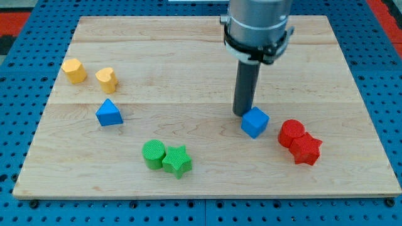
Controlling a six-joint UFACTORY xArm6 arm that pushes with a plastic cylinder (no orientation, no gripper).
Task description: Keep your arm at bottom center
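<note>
My tip [242, 113] rests on the wooden board [201, 75], right of centre, touching or nearly touching the upper left of the blue cube [255, 122]. To the view's right of the cube lie a red cylinder [291, 132] and a red star [306, 149], touching each other. At bottom centre a green cylinder [153, 154] and a green star [177, 161] sit side by side, well to the lower left of my tip. A blue triangle [108, 113] lies at the left. A yellow hexagon [74, 70] and a yellow heart [107, 79] lie at the upper left.
The board lies on a blue perforated table [25, 113]. The arm's grey body [257, 25] hangs over the board's top edge, right of centre.
</note>
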